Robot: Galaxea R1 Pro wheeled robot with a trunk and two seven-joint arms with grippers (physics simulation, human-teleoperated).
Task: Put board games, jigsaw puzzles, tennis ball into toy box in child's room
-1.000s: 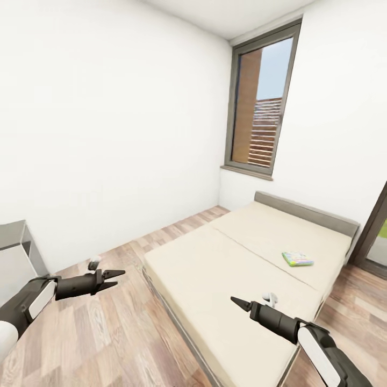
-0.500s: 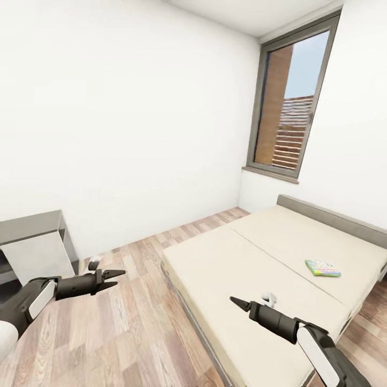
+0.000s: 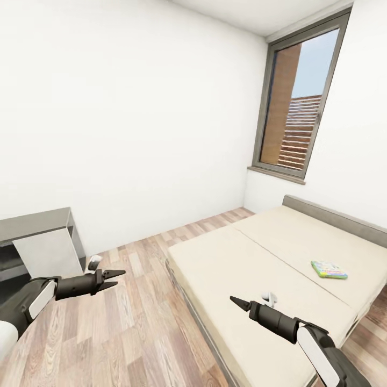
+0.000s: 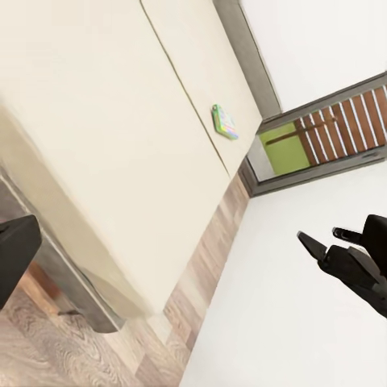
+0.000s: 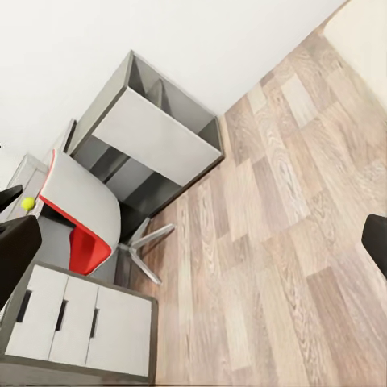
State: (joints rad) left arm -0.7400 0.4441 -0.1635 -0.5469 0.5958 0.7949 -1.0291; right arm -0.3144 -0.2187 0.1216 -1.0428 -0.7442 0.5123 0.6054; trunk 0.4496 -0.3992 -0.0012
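View swung further left since a second ago: bed (image 3: 258, 269) and window (image 3: 301, 102) slid right, grey cabinet (image 3: 37, 242) now further in frame; camera turn, nothing on the bed moved. One board game (image 3: 329, 269) lying flat on the far side of the bed, untouched. Tennis ball (image 5: 28, 203) on the bench (image 5: 24, 181) beside the red chair (image 5: 81, 222). Left hand (image 3: 114, 278) spread, empty; right hand (image 3: 236, 302) empty, spread per wrist view. Likely heading benchward, bed game left for later.
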